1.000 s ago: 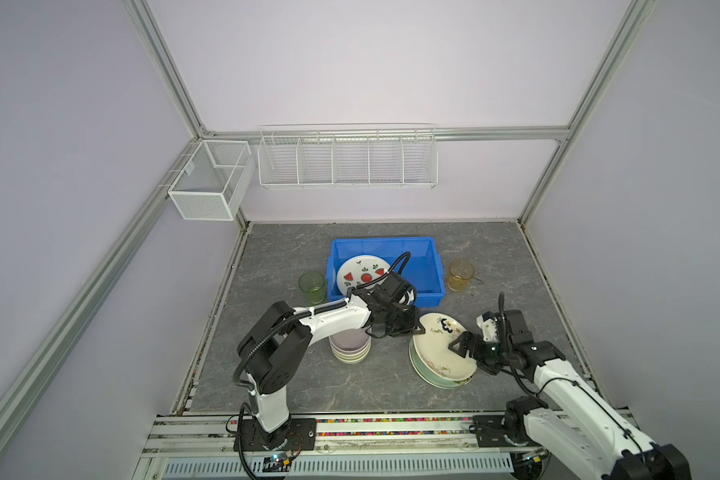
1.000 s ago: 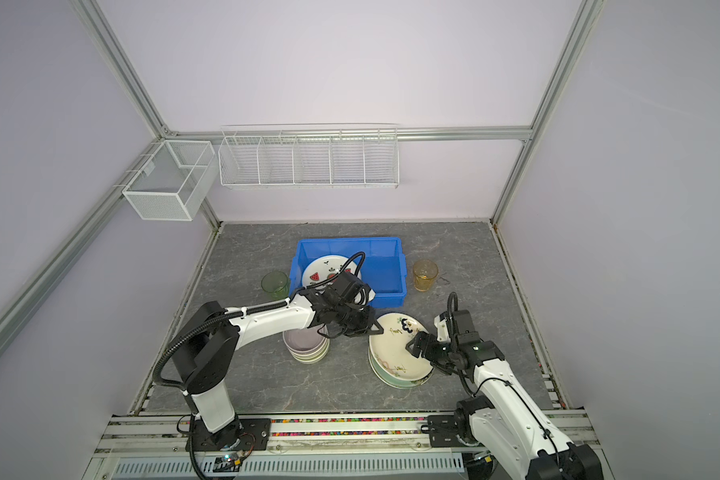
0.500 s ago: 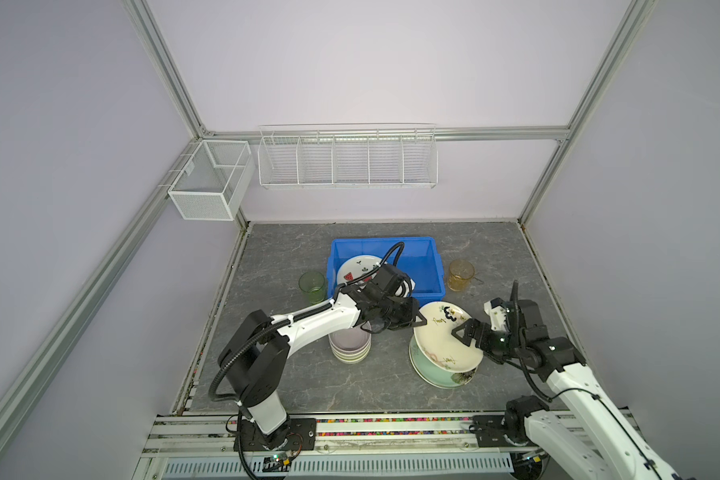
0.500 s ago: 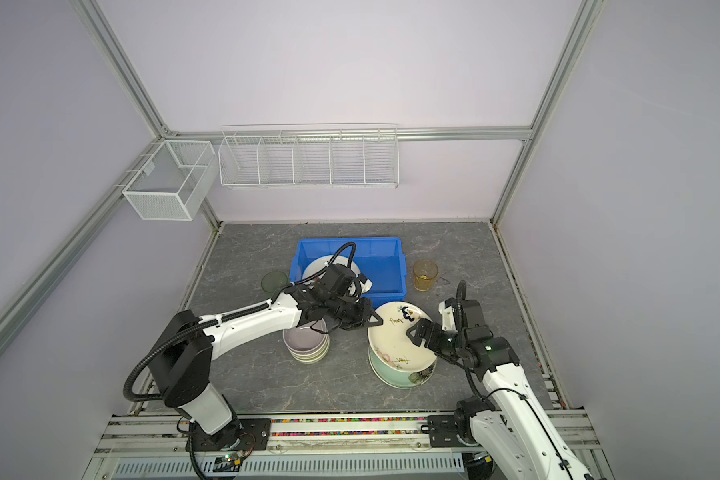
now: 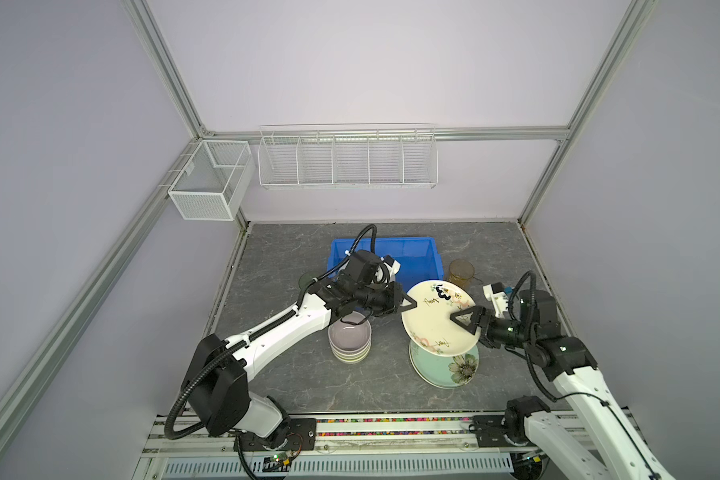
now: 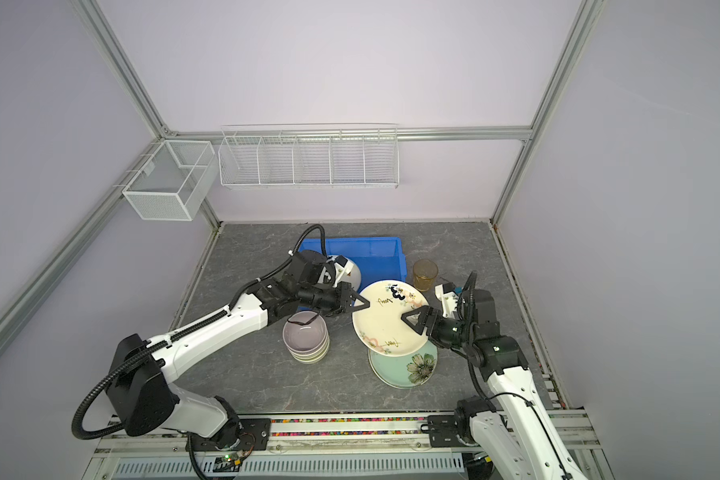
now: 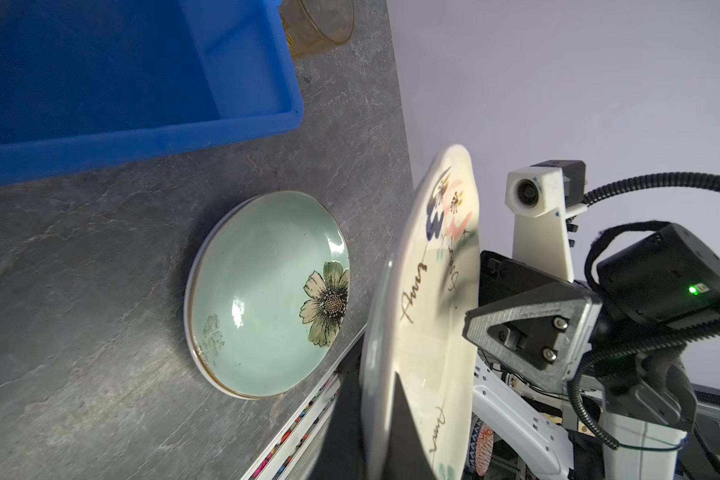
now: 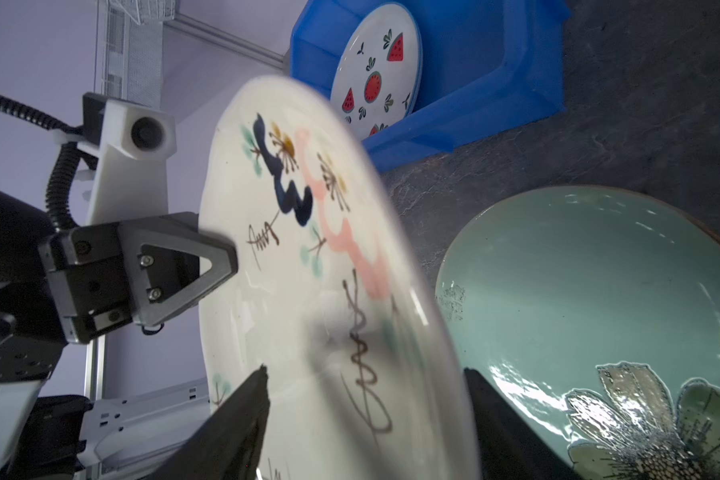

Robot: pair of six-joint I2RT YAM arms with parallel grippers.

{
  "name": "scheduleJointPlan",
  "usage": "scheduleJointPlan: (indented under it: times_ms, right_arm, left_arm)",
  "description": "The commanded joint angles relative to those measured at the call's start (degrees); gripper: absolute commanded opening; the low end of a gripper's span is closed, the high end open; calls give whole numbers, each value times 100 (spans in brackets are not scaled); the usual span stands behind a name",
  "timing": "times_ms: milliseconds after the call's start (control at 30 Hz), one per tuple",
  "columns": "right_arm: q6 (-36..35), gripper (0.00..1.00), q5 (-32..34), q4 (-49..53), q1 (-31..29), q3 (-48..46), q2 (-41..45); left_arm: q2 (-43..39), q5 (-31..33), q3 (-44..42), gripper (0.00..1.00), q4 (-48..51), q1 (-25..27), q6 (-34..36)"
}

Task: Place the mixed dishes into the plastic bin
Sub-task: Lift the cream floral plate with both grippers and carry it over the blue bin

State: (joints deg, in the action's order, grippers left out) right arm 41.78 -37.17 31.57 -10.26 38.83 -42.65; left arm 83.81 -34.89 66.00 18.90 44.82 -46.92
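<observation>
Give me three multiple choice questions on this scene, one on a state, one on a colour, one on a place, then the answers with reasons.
1. The cream painted round plate is: A lying flat; B in pieces; C held up tilted, rim pinched by the fingers of the left gripper.
2. The translucent cup on the right in a top view is: A amber; B red; C blue.
3. The round watermelon-print plate sits: A under the cream plate; B in the bright blue rectangular plastic bin; C inside the cup.
Answers: 1 C, both top views show it slanted in that grip. 2 A, it looks yellow-brown. 3 B, blue walls surround it in the right wrist view.
</observation>
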Motion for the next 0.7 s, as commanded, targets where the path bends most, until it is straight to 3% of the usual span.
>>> scheduleJointPlan:
  times_ms: [0,533,667]
  right_arm:
    - [211,66,-292,-382,15,150,17]
    - [792,45,-863,-1524,-59,-51,-446]
    - [771,28,-890,-1610,-98,-16,-573]
  left_arm:
    - [-276,-257,-92,0,-226,-189,26]
    - [-279,-402,-236,0,-329,-456,36]
    - [-242,-448,-276,0,-462,-457,-60]
